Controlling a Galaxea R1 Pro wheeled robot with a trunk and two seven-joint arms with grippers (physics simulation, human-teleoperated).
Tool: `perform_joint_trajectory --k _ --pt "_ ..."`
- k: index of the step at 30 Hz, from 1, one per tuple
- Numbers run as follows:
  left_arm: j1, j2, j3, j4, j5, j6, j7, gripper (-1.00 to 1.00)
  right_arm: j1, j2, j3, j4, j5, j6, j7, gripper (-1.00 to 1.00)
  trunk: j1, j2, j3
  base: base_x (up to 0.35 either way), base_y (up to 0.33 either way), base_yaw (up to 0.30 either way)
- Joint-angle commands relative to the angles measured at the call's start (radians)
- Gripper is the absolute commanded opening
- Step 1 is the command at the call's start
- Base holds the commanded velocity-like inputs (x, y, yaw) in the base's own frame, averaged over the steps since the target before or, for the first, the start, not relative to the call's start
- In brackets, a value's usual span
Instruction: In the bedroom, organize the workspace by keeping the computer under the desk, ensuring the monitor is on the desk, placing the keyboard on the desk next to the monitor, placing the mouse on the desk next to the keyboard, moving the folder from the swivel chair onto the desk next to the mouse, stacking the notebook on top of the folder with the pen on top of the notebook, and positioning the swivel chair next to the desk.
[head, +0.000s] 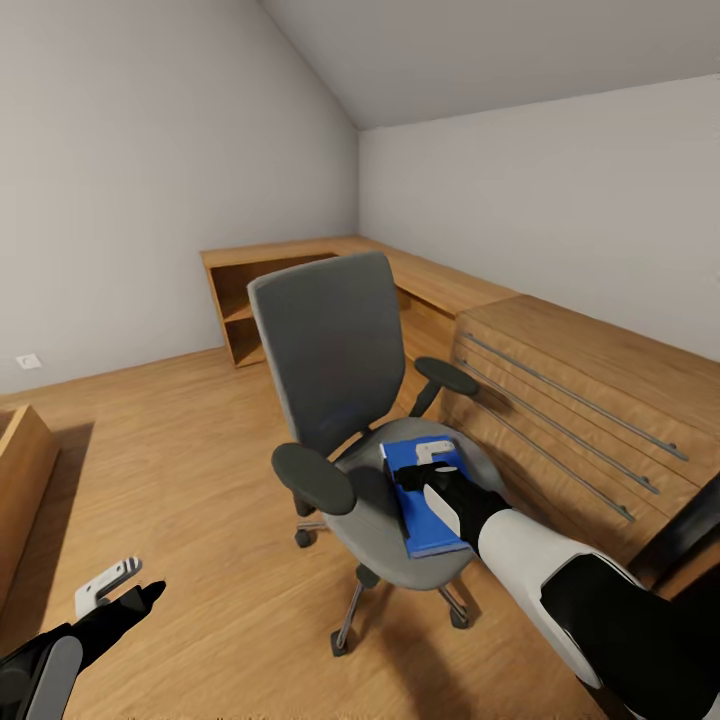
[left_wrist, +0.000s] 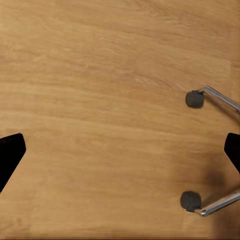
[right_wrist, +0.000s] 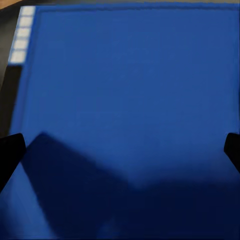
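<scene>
The grey swivel chair stands in the middle of the wooden floor, its seat facing me. On the seat lies the bright-blue folder, flat. My right gripper hovers open just above the folder's far half. In the right wrist view the folder lies close below, between that gripper's spread fingertips. Low at the left, my left gripper is open over bare floor. Its wrist view shows two of the chair's castors beside the gripper. Desk, monitor, keyboard, mouse, computer, notebook and pen are out of view.
A light-wood drawer chest stands right behind the chair on the right. A light-wood shelving unit fills the far corner. Another wooden piece sits at the left edge. Open floor lies left of the chair.
</scene>
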Motion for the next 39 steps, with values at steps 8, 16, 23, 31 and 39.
perform_joint_trajectory --k 8,16,23,31,39 --pt "-0.001 0.0 0.0 -0.001 0.011 0.004 0.008 1.0 0.0 -0.001 0.014 0.033 -0.018 0.005 -0.005 1.0 0.0 0.0 -0.001 -0.043 0.0 0.0" --pt "-0.001 0.0 0.0 -0.001 0.011 0.004 0.008 1.0 0.0 -0.001 0.014 0.031 -0.018 0.005 -0.005 1.0 0.0 0.0 -0.001 -0.004 0.0 0.0" --pt "-0.001 0.0 0.0 -0.001 0.011 0.006 0.009 1.0 0.0 -0.001 0.014 0.026 -0.016 0.006 -0.006 1.0 0.0 0.0 -0.001 0.0 0.0 0.0" --pt "-0.001 0.0 0.0 0.0 0.011 0.007 0.01 1.0 0.0 -0.001 0.014 0.025 -0.016 0.006 -0.008 1.0 0.0 0.0 0.006 0.0 0.0 0.0" --pt "-0.001 0.0 0.0 0.0 0.011 0.007 0.01 1.0 0.0 -0.001 0.014 0.025 -0.017 0.005 -0.008 1.0 0.0 0.0 0.018 0.0 0.0 0.0"
